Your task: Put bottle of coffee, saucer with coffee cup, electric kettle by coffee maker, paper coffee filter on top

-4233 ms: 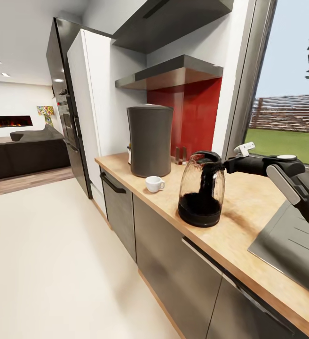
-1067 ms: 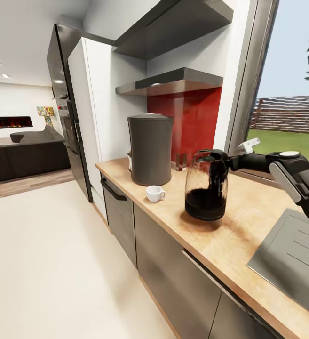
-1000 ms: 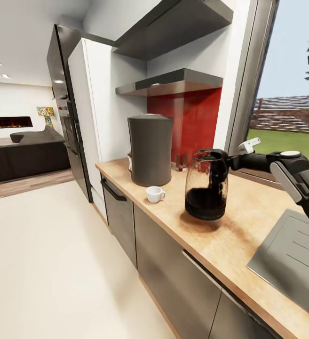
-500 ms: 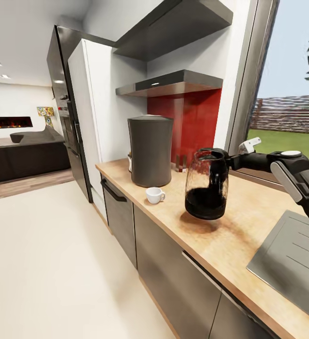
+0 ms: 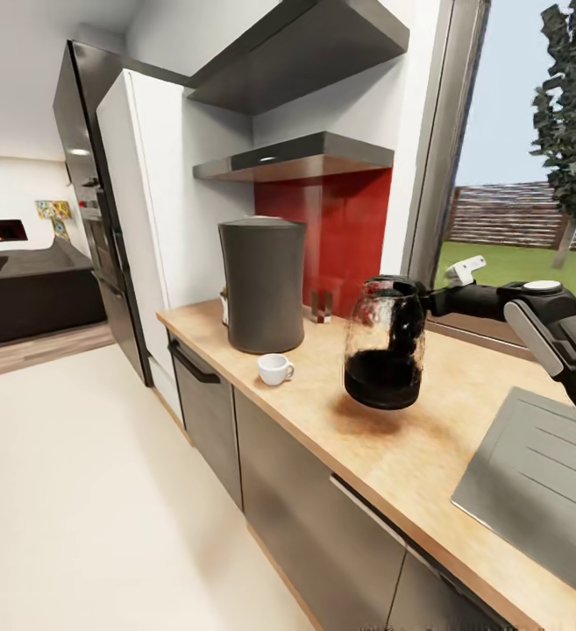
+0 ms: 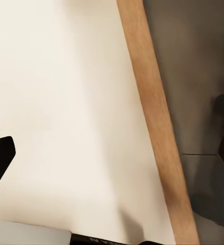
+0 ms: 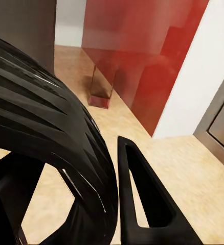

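My right gripper [image 5: 426, 303] is shut on the handle of the electric kettle [image 5: 384, 354], a clear-glass jug with a black base. The kettle hangs just above the kitchen countertop [image 5: 410, 451], with its shadow beneath it. In the right wrist view the kettle's black ribbed top [image 7: 40, 127] sits against one finger [image 7: 140, 204]. The dark-grey coffee maker [image 5: 262, 285] stands further along the counter. The white coffee cup [image 5: 274, 369] sits in front of it. The kitchen shelf [image 5: 296, 160] is above the red backsplash. My left gripper [image 6: 112, 158] is open over the floor. The bottle of coffee, paper coffee filter and saucer are out of view.
A grey sink drainer [image 5: 537, 473] lies in the counter on the right, under my right arm. A small clear holder [image 5: 321, 307] stands at the backsplash. Tall white and dark cabinets [image 5: 138, 228] close off the counter's far end. Pale floor [image 5: 77, 491] lies open to the left.
The kettle stood on the counter 4.2 s ago and is now held off it. In the last half second the whole picture shifted left as the camera moved.
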Controlling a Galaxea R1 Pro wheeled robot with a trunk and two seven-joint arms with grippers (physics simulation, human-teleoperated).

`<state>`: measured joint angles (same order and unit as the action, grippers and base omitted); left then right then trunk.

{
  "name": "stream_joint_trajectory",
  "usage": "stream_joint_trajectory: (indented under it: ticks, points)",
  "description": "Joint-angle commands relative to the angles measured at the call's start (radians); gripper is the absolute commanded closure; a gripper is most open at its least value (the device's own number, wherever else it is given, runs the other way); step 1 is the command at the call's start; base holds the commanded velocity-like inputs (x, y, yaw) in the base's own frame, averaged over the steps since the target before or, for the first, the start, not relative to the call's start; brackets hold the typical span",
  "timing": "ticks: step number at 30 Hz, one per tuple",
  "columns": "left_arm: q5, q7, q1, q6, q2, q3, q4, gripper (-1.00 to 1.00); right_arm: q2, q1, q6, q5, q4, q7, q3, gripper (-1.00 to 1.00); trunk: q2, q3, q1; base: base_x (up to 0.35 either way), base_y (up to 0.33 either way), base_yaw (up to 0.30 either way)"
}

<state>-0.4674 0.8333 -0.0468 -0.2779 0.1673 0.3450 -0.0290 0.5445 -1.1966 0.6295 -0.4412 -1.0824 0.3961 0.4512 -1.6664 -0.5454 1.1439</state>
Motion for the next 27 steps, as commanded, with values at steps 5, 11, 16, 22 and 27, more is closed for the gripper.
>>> stream_joint_trajectory:
  ticks: [5,11,16,22,27]
  points:
    - [0.008,0.003,-0.001,-0.006,0.001,0.008,0.001,-1.0,0.001,-0.001,0.004,-0.005,-0.001,0.001,0.001,1.0,-0.001,0.003,0.0,0.002,0.002,-0.251]
    - [0.008,0.004,-0.001,-0.006,0.001,0.008,0.001,-1.0,0.001,-0.001,0.004,-0.005,-0.001,0.001,0.001,1.0,-0.001,0.006,0.0,0.001,0.004,-0.2]
    - [0.008,0.003,-0.001,-0.006,0.001,0.008,0.001,-1.0,0.002,-0.001,0.004,-0.005,-0.001,0.001,0.001,1.0,-0.001,0.007,0.0,0.153,0.156,-0.036]
    - [0.008,0.003,-0.001,-0.006,0.001,0.008,0.001,-1.0,0.002,-0.001,0.004,-0.007,-0.001,0.001,0.001,1.0,-0.001,0.007,0.0,0.212,0.212,-0.038]
    - [0.008,0.003,-0.001,-0.006,0.001,0.008,0.001,-1.0,0.001,-0.001,0.004,-0.007,-0.001,0.001,0.001,1.0,-0.001,0.009,0.0,0.039,0.039,-0.165]
